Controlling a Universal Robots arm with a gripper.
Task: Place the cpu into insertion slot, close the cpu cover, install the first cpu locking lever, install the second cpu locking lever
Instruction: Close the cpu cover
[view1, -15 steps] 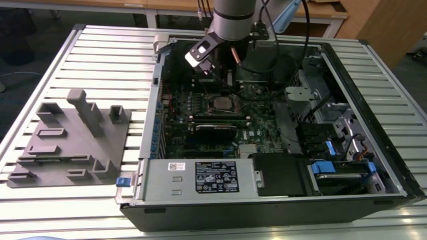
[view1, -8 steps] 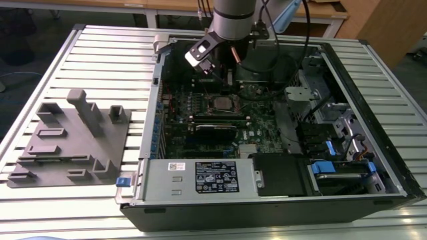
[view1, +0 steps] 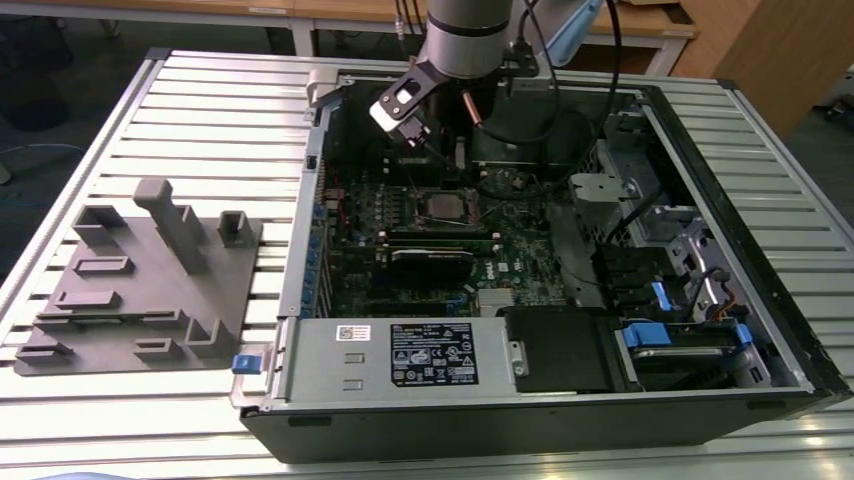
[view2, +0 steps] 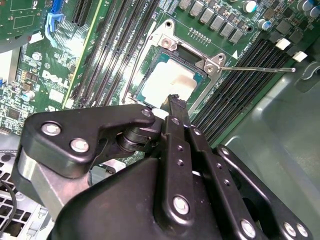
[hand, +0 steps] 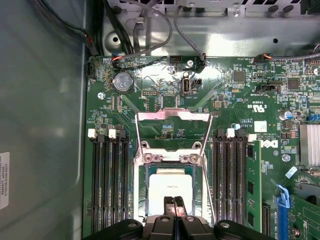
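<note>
The cpu (hand: 170, 186) lies flat in the insertion slot (hand: 142, 200) on the green motherboard, its pale metal top showing in both wrist views (view2: 172, 81). The cpu cover (hand: 174, 116) stands swung up and open behind the slot. One thin locking lever (view2: 260, 69) sticks out sideways, unlatched; another (hand: 208, 165) runs along the slot's side. My gripper (hand: 174, 202) hovers just over the near edge of the cpu, its fingers (view2: 176, 106) pressed together with nothing between them. In the exterior view the arm (view1: 467, 40) reaches down into the case above the slot (view1: 441, 205).
Long black memory slots (hand: 102, 185) flank the slot on both sides. Cables (hand: 150, 35) hang along the case wall behind the board. The open computer case (view1: 767, 300) holds drive bays and a power supply (view1: 400, 350). A grey fixture plate (view1: 147, 280) lies on the table at the exterior view's left.
</note>
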